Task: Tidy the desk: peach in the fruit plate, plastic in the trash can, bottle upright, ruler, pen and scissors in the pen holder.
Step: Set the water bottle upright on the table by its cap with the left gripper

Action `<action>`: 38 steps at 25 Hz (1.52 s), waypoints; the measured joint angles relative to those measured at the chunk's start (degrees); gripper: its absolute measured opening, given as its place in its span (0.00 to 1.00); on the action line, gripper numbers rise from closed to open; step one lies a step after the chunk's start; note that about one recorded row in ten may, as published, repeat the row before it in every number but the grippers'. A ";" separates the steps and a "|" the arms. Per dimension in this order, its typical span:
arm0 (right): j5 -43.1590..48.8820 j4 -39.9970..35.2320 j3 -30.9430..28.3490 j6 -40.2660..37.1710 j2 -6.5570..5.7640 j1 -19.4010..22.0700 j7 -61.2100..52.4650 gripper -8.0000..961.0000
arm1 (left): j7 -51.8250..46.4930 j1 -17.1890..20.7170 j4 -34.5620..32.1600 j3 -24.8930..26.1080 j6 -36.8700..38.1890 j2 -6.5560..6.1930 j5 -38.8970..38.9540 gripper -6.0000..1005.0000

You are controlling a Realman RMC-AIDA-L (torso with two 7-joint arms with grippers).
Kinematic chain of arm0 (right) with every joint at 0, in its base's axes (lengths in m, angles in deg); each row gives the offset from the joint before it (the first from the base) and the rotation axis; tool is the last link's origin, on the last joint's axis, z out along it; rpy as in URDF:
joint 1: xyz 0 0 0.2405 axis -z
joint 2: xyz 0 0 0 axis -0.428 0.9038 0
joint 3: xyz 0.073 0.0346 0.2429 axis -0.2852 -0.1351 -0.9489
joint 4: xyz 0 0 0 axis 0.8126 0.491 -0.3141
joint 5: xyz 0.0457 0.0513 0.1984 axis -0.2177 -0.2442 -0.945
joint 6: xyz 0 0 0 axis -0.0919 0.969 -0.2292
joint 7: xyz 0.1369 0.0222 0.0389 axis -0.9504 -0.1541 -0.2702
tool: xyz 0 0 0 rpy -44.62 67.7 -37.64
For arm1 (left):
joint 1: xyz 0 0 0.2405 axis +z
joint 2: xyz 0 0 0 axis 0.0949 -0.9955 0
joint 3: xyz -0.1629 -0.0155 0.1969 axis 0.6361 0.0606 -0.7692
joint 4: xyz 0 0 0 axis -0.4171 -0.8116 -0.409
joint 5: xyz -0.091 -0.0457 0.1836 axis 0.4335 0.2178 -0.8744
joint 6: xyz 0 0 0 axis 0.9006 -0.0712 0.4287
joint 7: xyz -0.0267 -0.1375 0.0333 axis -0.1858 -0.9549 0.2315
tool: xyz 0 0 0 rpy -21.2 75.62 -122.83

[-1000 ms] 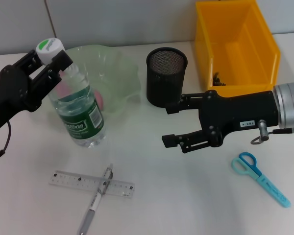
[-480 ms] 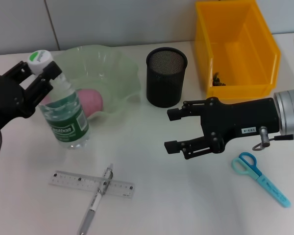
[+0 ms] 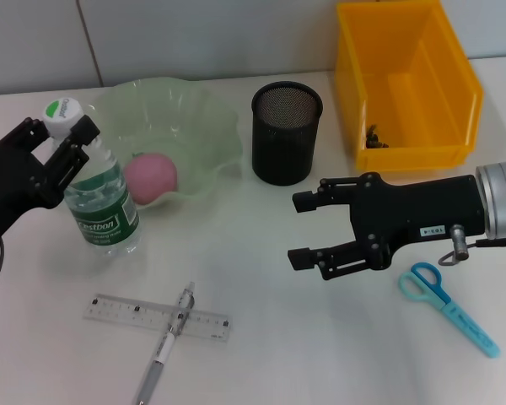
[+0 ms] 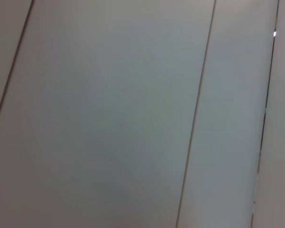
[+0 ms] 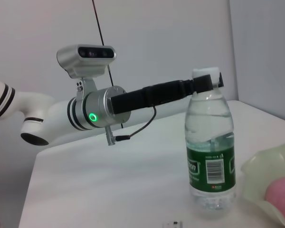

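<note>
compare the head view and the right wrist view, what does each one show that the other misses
Only the head view shows the pen holder, the yellow bin, the scissors, the ruler with the pen lying across it, and the right end effector, open above the table. Only the right wrist view shows the left arm's silver wrist with its camera and green light. Both show the upright bottle gripped at the cap by the left end effector, and the peach in the fruit plate.
</note>
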 joint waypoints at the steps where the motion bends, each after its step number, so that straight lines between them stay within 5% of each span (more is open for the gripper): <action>1: 0.00 0.00 0.00 0.00 0.00 0.00 0.00 0.87 | 0.69 0.14 0.01 0.01 -0.18 0.10 0.10 0.46; 38: 1.78 0.00 0.45 2.74 -0.13 0.96 1.13 0.87 | 10.22 -0.96 7.09 4.79 -1.95 0.83 0.48 0.46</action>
